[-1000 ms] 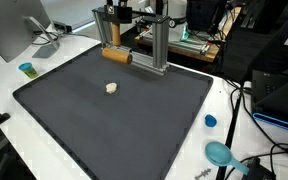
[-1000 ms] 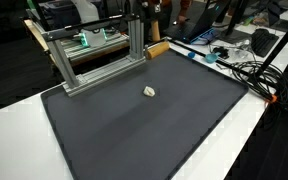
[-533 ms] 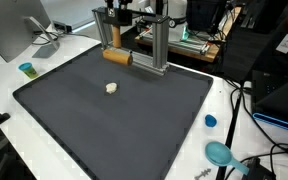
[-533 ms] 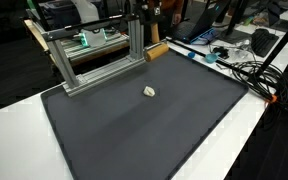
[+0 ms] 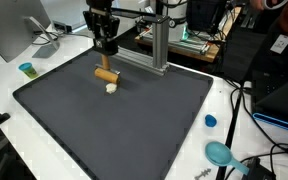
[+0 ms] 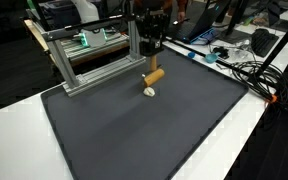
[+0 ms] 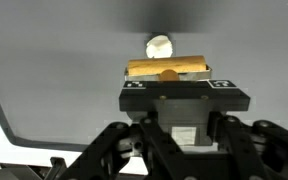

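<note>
My gripper (image 5: 106,62) is shut on the handle of a wooden roller and holds its brown cylinder (image 5: 106,74) crosswise just above the dark mat (image 5: 114,125). A small white lump (image 5: 111,87) lies on the mat right beside the cylinder, on its near side. In the other exterior view the gripper (image 6: 152,62) holds the cylinder (image 6: 154,76) just above the white lump (image 6: 150,91). In the wrist view the cylinder (image 7: 167,68) sits beyond the jaws (image 7: 168,76), with the white lump (image 7: 159,46) just beyond it.
An aluminium frame (image 5: 149,50) stands along the mat's back edge; it also shows in the other exterior view (image 6: 94,68). A small blue cup (image 5: 26,69), a blue cap (image 5: 211,121) and a teal object (image 5: 219,153) lie on the white table. Cables (image 6: 254,70) run beside the mat.
The gripper has come down and forward from beside the frame with the cylinder, which now hangs just above the mat next to the white lump. The lump has not moved.
</note>
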`<state>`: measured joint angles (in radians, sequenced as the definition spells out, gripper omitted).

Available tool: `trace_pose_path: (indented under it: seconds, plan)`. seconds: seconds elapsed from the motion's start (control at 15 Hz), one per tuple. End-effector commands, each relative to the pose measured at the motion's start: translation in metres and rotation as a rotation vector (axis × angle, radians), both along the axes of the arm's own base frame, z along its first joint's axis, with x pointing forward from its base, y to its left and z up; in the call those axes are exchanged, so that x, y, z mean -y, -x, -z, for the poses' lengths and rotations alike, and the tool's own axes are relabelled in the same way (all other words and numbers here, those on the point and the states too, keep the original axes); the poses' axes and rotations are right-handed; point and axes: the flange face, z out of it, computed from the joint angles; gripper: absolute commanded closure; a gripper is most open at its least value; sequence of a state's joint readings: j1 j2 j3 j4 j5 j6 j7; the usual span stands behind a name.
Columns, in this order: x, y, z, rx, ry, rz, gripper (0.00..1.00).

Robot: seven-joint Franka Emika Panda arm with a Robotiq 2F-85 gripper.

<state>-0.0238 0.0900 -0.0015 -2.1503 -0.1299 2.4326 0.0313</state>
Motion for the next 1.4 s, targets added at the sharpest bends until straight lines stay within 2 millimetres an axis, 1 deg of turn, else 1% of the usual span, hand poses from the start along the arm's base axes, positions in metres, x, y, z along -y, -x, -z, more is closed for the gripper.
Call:
trace_pose_path:
  seconds: [0.0,0.13,0.2,0.27,0.33,0.4,0.53,0.73,0.87,0.93,1.07,1.33]
  plan:
    - [0.028,-0.033,0.021,-0.033,0.024,0.010,0.78]
    - [0.038,-0.036,0.031,-0.073,0.000,0.010,0.78]
    - [0.040,-0.035,0.031,-0.079,-0.025,0.015,0.78]
    - [0.034,-0.029,0.041,-0.066,0.004,0.022,0.53]
    - [0.037,-0.031,0.043,-0.072,-0.004,0.022,0.53]
    - [0.039,-0.032,0.043,-0.074,-0.008,0.022,0.78]
    - [0.037,-0.028,0.035,-0.051,-0.026,0.036,0.78]
    - [0.042,-0.017,0.008,0.026,-0.063,0.068,0.78]
    - [0.041,-0.010,-0.005,0.044,-0.056,0.071,0.78]
    - [0.039,-0.007,-0.008,0.041,-0.047,0.069,0.78]
    - [0.036,-0.002,-0.008,0.023,-0.028,0.066,0.78]
    - [0.024,0.001,0.016,-0.004,-0.030,0.088,0.78]
